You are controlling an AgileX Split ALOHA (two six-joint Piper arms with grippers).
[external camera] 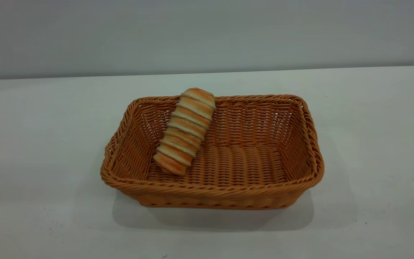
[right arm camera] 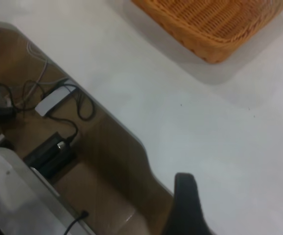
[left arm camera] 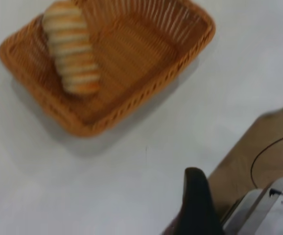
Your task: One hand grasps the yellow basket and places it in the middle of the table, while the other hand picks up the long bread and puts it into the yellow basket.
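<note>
The yellow basket (external camera: 212, 192) stands on the white table (external camera: 31, 144), near its middle. The long bread (external camera: 185, 131) lies inside the basket at its left. One end rests on the basket floor and the other leans on the far rim. Neither gripper shows in the exterior view. The left wrist view shows the basket (left arm camera: 146, 93) with the bread (left arm camera: 72, 49) from a distance, and a black part of my left gripper (left arm camera: 196, 203) above the table edge, away from the basket. The right wrist view shows a basket corner (right arm camera: 215, 34) and a black part of my right gripper (right arm camera: 186, 205), also far off.
Beyond the table edge, the right wrist view shows a brown surface with cables and a black box (right arm camera: 48, 154). The left wrist view shows a brown surface with a cable (left arm camera: 269, 152). A grey wall stands behind the table.
</note>
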